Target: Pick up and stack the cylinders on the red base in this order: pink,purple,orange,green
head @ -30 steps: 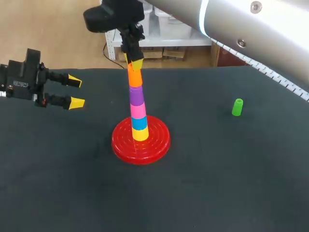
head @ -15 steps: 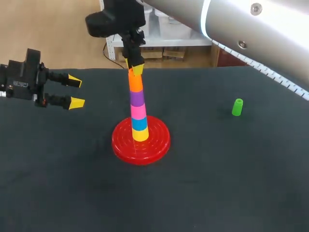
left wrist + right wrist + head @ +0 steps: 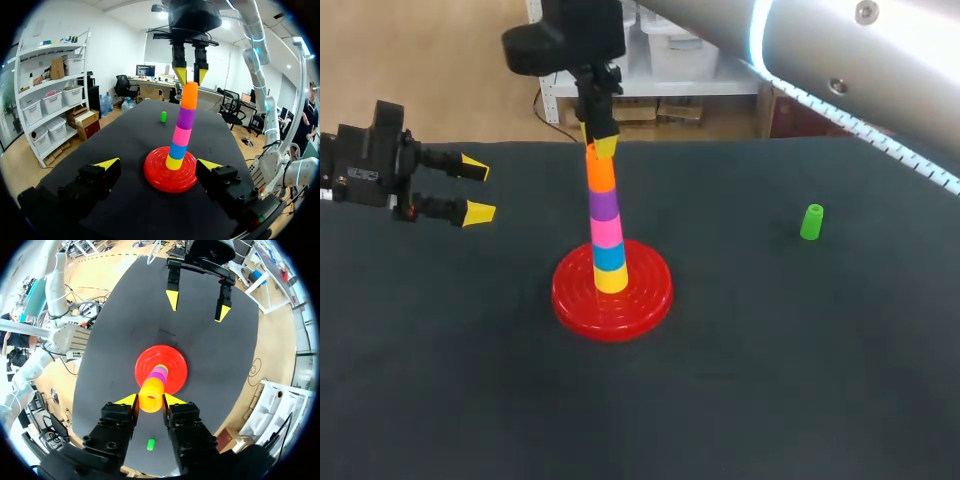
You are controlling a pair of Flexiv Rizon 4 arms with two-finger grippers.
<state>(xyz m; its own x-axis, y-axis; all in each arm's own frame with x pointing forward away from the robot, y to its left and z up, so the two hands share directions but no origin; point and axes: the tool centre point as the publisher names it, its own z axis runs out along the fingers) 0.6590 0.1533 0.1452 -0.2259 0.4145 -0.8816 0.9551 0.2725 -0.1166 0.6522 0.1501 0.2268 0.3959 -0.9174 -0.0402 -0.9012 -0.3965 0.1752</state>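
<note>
The right pincer [image 3: 190,77] grips the top of the orange cylinder [image 3: 189,96] between its fingertips.

Green cylinder [image 3: 811,221] stands well apart from the stacked tower [image 3: 607,225].

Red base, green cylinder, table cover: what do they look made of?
Red base: likely moulded plastic, glossy; light glints off its concentric ridges.
Green cylinder: probably plastic too, with a smooth, even bright colour; too small to judge the finish.
Table cover: looks like dark matte cloth or felt; no reflections, faintly mottled.
</note>
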